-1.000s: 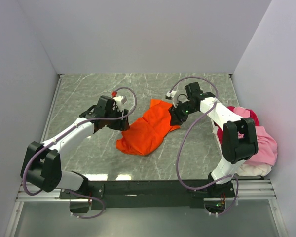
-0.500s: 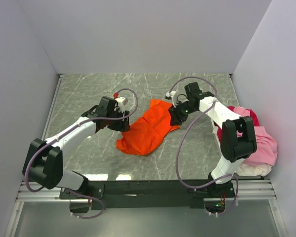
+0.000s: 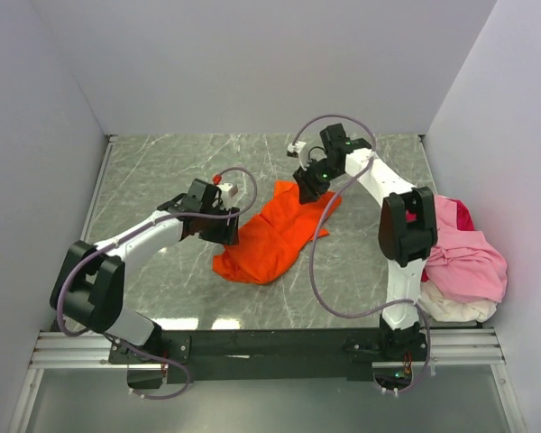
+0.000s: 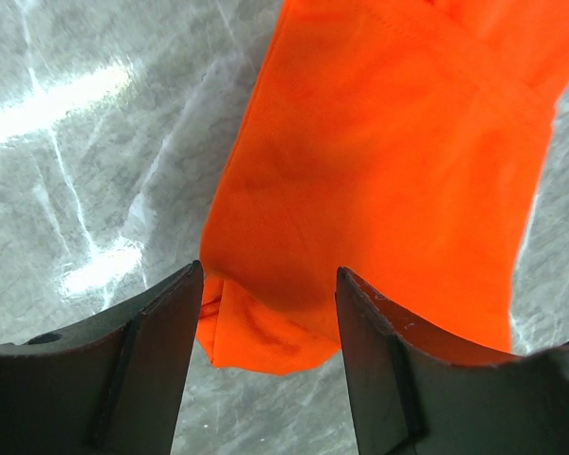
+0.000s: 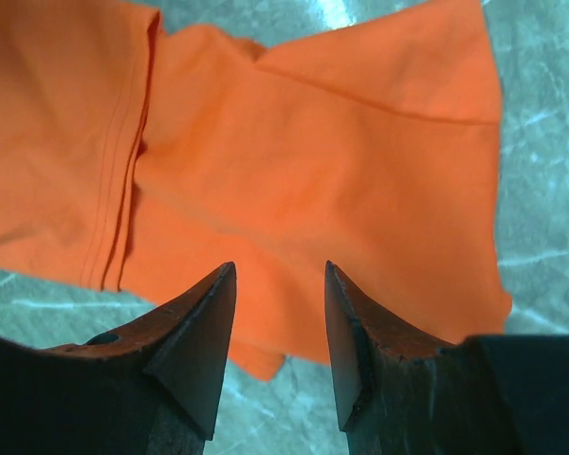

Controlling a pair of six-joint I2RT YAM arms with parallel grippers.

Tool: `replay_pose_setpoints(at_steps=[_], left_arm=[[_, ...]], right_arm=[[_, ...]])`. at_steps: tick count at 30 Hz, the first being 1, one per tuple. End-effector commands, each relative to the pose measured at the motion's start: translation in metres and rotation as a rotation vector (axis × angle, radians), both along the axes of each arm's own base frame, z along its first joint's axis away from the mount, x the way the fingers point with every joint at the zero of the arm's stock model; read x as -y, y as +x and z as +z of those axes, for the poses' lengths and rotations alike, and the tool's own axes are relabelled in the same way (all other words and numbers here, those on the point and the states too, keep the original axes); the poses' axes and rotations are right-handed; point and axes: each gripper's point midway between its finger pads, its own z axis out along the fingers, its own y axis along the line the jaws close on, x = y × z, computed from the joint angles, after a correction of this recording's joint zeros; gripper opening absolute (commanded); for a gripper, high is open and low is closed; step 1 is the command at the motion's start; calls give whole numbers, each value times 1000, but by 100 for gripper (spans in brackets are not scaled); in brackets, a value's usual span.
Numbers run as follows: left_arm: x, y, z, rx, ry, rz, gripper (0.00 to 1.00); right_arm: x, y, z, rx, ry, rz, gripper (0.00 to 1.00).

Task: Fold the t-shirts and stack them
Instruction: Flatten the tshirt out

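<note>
well, here is how my two arms stand.
orange shirt (image 3: 270, 239): lies crumpled in a long strip near the middle of the table (image 3: 162, 171). it runs from 1 o'clock down to 7 o'clock in the top view.
left gripper (image 3: 227, 231): wide apart and holding nothing, at the orange shirt's 9 o'clock edge.
left wrist view: a rounded corner of the orange shirt (image 4: 389, 171) sits in the gap between my two dark fingers (image 4: 142, 370). the rest of the cloth spreads away toward 12 and 1 o'clock, and i cannot tell whether the fingers touch it.
right gripper (image 3: 308, 188): parted with a narrower gap and pinching nothing, at the shirt's 12 o'clock end.
right wrist view: the cloth fills the view beyond my fingertips (image 5: 209, 322). a stitched hem runs down at 10 o'clock and a flat fold lies at 1 o'clock.
pink shirt (image 3: 469, 262): heaped at the table's 3 o'clock edge, well apart from the orange one.
magenta-red shirt (image 3: 463, 215): a dark patch shows at the heap's 12 o'clock side.
white shirt (image 3: 451, 308): peeks out at the heap's 6 o'clock side, beside my right arm's base.
folding: the orange shirt is rumpled and not yet folded, and no neat stack shows.
</note>
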Motion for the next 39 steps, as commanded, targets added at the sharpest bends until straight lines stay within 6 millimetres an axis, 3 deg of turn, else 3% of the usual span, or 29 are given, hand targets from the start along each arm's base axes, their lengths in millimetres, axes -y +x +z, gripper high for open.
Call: replay_pose_setpoints(at_steps=[1,2,6,12,17,20,21,23,24,27,28,30,31,33,34,35,36,37,39], left_arm=[[6,8,2,18,5,-26,63],[7,11,0,11,7,-24,63],[9,12,-5,-9,4,-21,63],[8,9,-16,-44,22,-22,62],[6,8,-24,-70,41,-17,53],[7,8,-24,-75,34,-17,37],[9,8,-24,-75,27,-24,30],[13,7,-19,-71,5,-39,7],[14,9,-16,-64,-5,-38,1],[21,14,9,-3,-65,-29,1],[25,20,32,56,-100,-26,1],[29,25,61,119,-146,-17,1],[31,29,97,200,-188,-16,1],[29,31,134,281,-220,-8,0],[27,30,177,381,-260,-5,1],[22,27,194,418,-265,4,1],[19,26,224,488,-284,9,1],[6,20,251,566,-289,45,0],[-6,11,281,650,-292,69,0]], right_arm=[[-10,12,6,-1,-14,-32,50],[-11,24,4,10,-25,-47,50],[-20,39,-9,-3,-60,-70,50],[-32,37,-31,-29,-96,-41,49],[-42,35,-39,-38,-92,-32,47],[-45,36,-35,-37,-86,-36,33],[-46,37,-32,-32,-83,-39,11],[-47,39,-15,-5,-67,-47,0],[-47,40,-6,13,-61,-50,0],[-48,48,46,113,-22,-80,0],[-48,53,82,187,10,-93,0],[-51,56,123,260,59,-114,0],[-53,59,165,344,110,-123,0],[-59,57,209,411,187,-132,0],[-61,53,246,482,238,-136,0],[-62,50,264,503,278,-149,0],[-65,43,297,574,340,-136,0],[-66,39,313,602,374,-138,0],[-69,31,344,652,464,-135,0]])
